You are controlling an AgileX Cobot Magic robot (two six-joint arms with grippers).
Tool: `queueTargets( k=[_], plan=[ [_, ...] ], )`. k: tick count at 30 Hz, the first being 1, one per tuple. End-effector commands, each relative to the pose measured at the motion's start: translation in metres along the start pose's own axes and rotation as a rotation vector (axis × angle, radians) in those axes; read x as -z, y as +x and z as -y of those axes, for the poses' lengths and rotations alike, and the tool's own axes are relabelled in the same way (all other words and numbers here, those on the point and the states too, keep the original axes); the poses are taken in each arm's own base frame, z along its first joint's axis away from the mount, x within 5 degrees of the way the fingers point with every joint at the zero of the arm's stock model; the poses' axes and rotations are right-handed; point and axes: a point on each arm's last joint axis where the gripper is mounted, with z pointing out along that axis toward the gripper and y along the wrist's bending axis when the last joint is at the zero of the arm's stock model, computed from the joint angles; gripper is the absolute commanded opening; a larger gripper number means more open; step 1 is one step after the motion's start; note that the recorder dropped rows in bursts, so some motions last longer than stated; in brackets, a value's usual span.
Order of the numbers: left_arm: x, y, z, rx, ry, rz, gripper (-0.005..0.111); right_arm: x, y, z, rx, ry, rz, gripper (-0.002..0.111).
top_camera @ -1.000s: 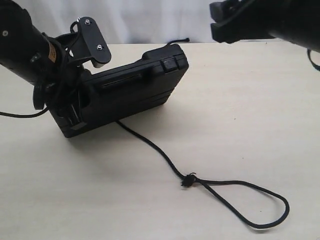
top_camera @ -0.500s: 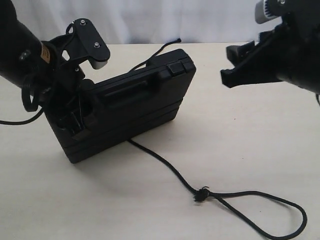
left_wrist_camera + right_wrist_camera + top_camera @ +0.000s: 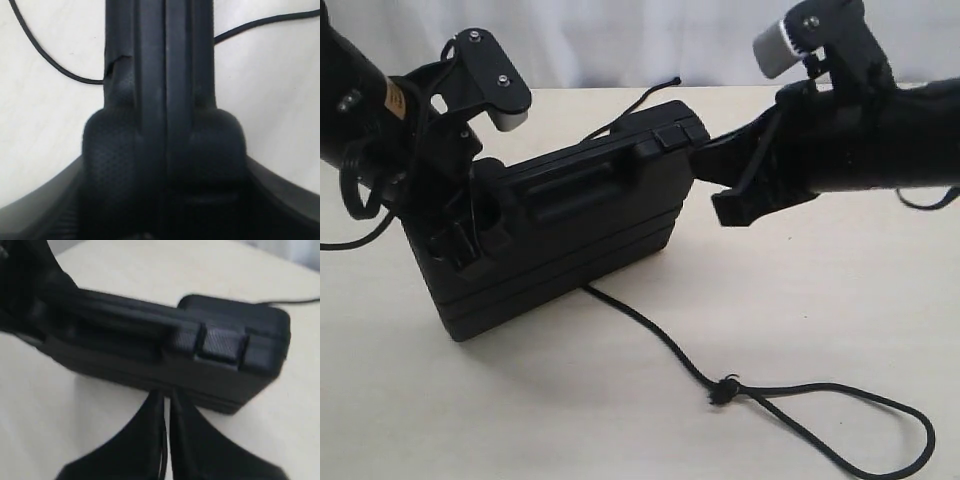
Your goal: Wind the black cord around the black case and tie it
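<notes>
The black case (image 3: 580,215) stands tilted on one long edge in the exterior view, handle side up. My left gripper (image 3: 470,235) is shut on its left end. The left wrist view shows the case (image 3: 165,75) filling the space between the jaws of that gripper (image 3: 162,205). My right gripper (image 3: 705,165) is shut and holds nothing, its tips at the case's right end. In the right wrist view, its closed fingertips (image 3: 167,395) meet the lower side of the case (image 3: 150,340). The black cord (image 3: 650,325) runs out from under the case to a knot (image 3: 724,390) and a loop (image 3: 920,440).
The light wooden table (image 3: 840,300) ends at its far edge (image 3: 740,88) before a white curtain. One cord end (image 3: 655,92) lies behind the case. A thin robot cable (image 3: 345,240) trails off the left side.
The right gripper came down from the upper right to the case's right end and shut. The left gripper shifted the case toward the front and tilted it up.
</notes>
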Motion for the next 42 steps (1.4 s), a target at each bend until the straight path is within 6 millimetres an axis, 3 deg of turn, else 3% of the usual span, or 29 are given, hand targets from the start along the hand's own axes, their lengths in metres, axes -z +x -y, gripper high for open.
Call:
queueTargets(
  k=[1,2,7,10,13,15,18,20,24,35,38,42],
  plan=[
    [0.023,-0.003,0.006,0.038,0.015,0.117,0.000,0.016,0.005,0.032,-0.087,0.115,-0.439,0.004],
    [0.023,-0.003,0.008,0.051,0.035,0.119,0.000,0.017,0.011,0.032,-0.061,0.099,-0.526,0.004],
    [0.013,-0.001,0.021,0.027,0.108,0.142,0.000,0.010,0.034,0.030,-0.078,0.068,-0.592,0.005],
    [0.008,0.000,0.023,0.016,0.093,0.155,0.000,-0.001,0.057,0.016,-0.040,0.026,-0.660,0.008],
    [0.008,-0.001,0.023,0.019,0.092,0.161,0.000,-0.016,0.082,-0.010,0.097,0.039,-0.731,0.027],
    [0.008,-0.001,0.023,0.020,0.090,0.164,0.000,-0.024,0.096,-0.012,0.072,0.128,-0.776,0.044],
    [0.008,-0.002,0.022,0.019,0.083,0.173,0.000,-0.035,0.109,-0.019,0.085,0.117,-0.814,0.055],
    [0.008,-0.002,0.022,0.020,0.080,0.178,0.000,-0.045,0.114,-0.025,0.113,0.097,-0.827,0.056],
    [0.008,-0.002,0.022,0.022,0.081,0.178,0.000,-0.069,0.124,-0.030,0.122,0.089,-0.829,0.052],
    [0.008,-0.002,0.017,0.054,0.034,0.180,0.000,-0.110,0.145,-0.016,0.181,0.129,-0.882,0.020],
    [0.008,-0.001,0.012,0.075,-0.017,0.172,0.000,-0.115,0.141,-0.012,0.221,0.150,-0.858,0.004],
    [0.008,-0.002,0.011,0.098,-0.034,0.179,0.000,-0.123,0.120,-0.006,0.209,0.216,-0.757,0.004]
  ],
)
